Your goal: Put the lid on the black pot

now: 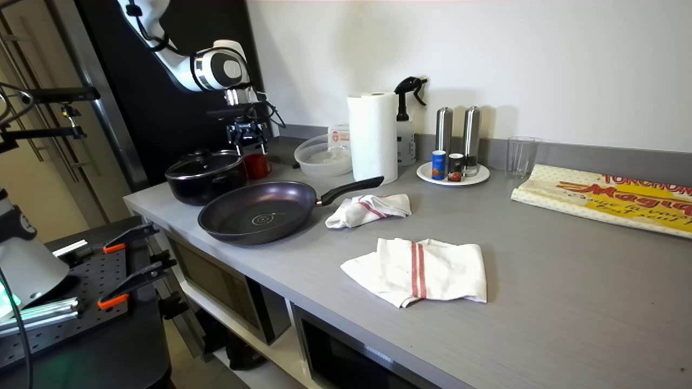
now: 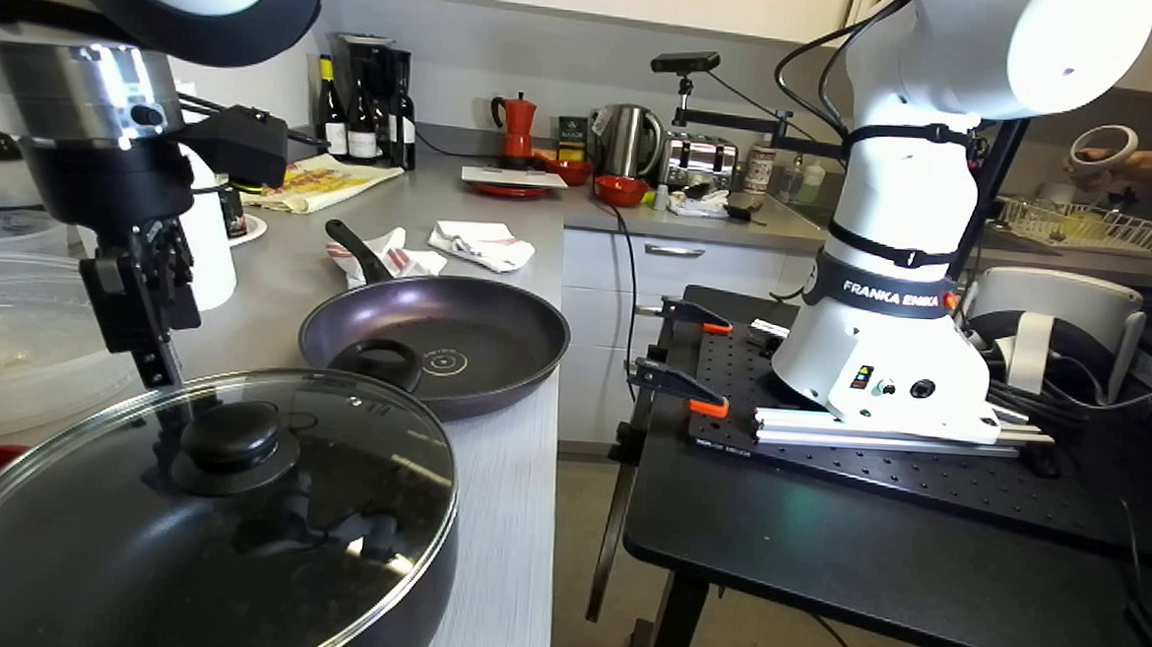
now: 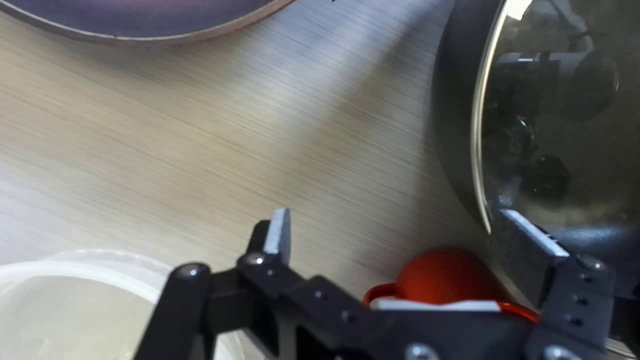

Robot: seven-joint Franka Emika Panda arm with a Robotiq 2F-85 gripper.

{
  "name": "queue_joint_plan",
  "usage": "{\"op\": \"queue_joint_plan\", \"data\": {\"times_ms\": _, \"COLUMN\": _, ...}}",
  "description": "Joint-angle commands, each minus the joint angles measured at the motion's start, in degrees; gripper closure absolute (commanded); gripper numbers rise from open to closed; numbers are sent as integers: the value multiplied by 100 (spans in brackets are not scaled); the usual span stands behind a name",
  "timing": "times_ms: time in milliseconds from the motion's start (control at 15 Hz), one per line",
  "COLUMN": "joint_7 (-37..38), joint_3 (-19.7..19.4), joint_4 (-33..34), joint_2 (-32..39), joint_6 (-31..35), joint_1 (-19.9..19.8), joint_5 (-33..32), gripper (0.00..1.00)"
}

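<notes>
Lid [image 2: 185, 545] was on the black pot [image 1: 203, 189] already, looking flat wherever its rim showed. Both stood by the tabletop [image 1: 540, 302] corner where the front edge met the short end. Jaws hung spread wide, nothing gripped, at the pot's side towards the back edge; in the wrist view one tip overlapped the rim, touching or not couldn't be told.

Judged as done bar the retreat, so undoing it was the main risk. Any swing towards the front edge before rising risked hooking that tip on the rim and cocking or dragging the lid. A harder shove threatened to slide the pot to the corner, maybe off it. Going lower looked bad too: red mug [image 3: 445, 277] sat beneath the jaws, so a drop was likely to knock it, and closing there was liable to catch mug or lid rim by mistake. Leaving low along the tabletop's length risked clipping the clear tub [image 1: 317, 169] nearer the back edge, or the frying pan [image 1: 259, 212] by the front edge. Straight up seemed safest.
</notes>
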Motion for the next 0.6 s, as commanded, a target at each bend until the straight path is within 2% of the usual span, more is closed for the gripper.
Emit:
{"op": "queue_joint_plan", "data": {"times_ms": 0, "joint_7": -115, "joint_3": -15, "joint_4": 91, "joint_2": 8, "joint_6": -66, "joint_1": -15, "joint_5": 124, "gripper": 0}}
{"op": "queue_joint_plan", "data": {"times_ms": 533, "joint_7": -126, "joint_3": -53, "joint_4": 148, "joint_2": 61, "joint_6": -85, "joint_1": -108, "joint_5": 153, "gripper": 0}}
